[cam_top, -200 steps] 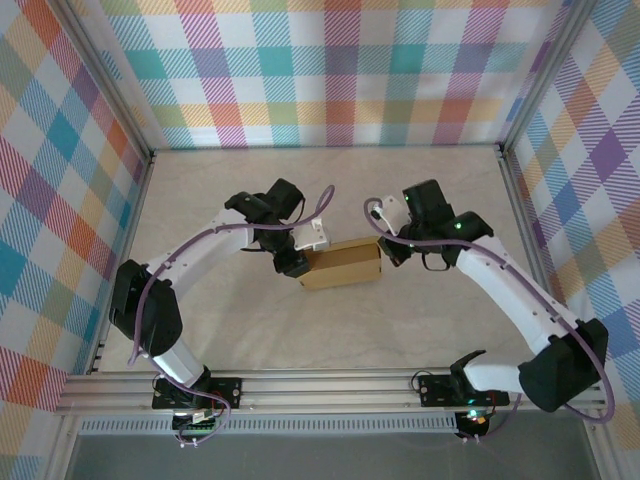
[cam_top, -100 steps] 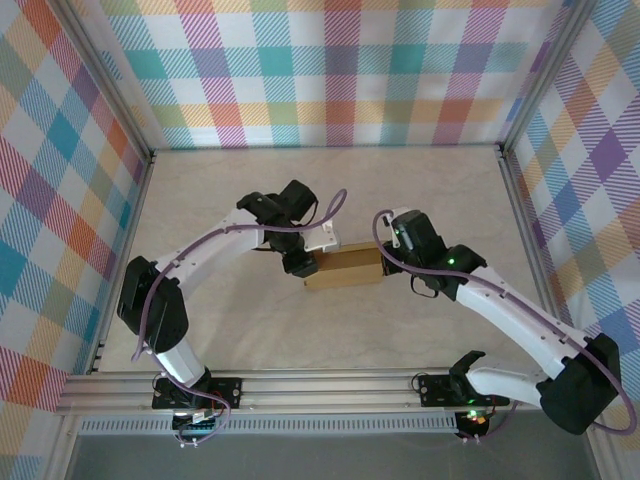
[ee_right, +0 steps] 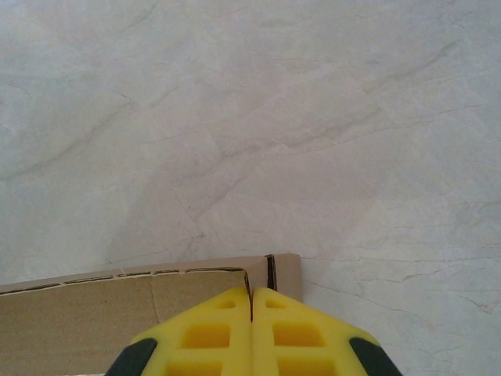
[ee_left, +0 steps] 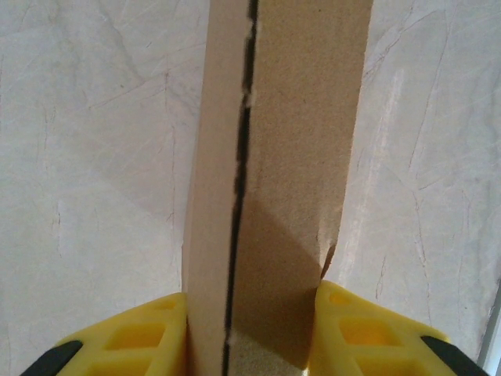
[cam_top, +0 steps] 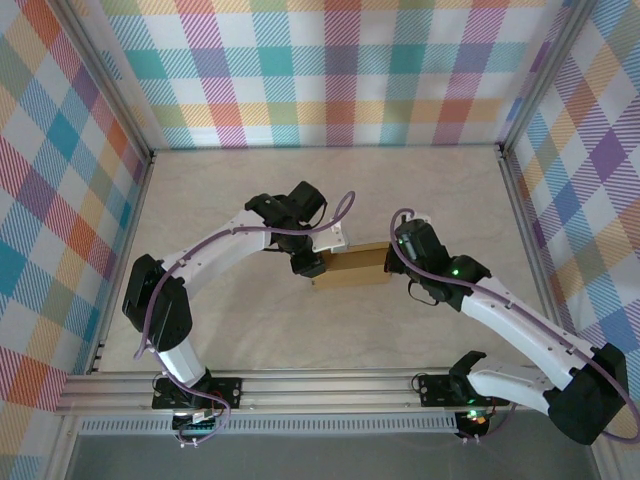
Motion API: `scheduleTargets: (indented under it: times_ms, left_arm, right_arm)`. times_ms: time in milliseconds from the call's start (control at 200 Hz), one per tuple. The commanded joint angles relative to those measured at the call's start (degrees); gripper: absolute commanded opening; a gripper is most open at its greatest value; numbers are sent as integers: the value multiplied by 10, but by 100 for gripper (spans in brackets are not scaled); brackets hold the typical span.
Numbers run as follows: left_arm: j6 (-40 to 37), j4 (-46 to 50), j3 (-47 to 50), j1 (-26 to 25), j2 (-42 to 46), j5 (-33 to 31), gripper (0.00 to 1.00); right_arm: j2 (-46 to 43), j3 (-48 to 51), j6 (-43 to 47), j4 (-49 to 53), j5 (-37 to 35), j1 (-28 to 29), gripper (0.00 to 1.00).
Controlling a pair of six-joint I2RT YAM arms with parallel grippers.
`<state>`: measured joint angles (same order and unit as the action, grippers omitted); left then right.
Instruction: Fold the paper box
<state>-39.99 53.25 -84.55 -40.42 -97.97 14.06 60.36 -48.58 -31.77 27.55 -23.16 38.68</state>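
The paper box [cam_top: 352,266] is a small, shallow brown cardboard box, folded up, at the middle of the table. My left gripper [cam_top: 312,265] is shut on its left end. In the left wrist view the yellow fingers [ee_left: 149,335] clamp the box [ee_left: 282,157] from both sides, and a dark seam runs along it. My right gripper [cam_top: 397,260] is shut, with the box's thin cardboard wall between its fingers. Its tips [ee_right: 252,301] are at the right end of the box [ee_right: 117,301], near a corner slot.
The pale marbled table top [cam_top: 250,330] is enclosed by plaid walls [cam_top: 330,70] and aluminium posts at the back corners [cam_top: 505,150]. A metal rail [cam_top: 320,385] with both arm bases runs along the near edge.
The box has shifted slightly right in the left gripper's hold. The right gripper has turned and moved down slightly at the box's right end.
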Motion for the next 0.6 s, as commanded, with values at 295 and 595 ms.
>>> scheduleTargets:
  times_ms: [295,595]
  left_arm:
    - [-3,2,21,-11,-32,27,32]
    - [6,-6,22,-11,-12,17,45]
  right_arm:
    - [-36,64,60,-63,-3,3,0]
    - [-17,49,56,-59,4,3,0]
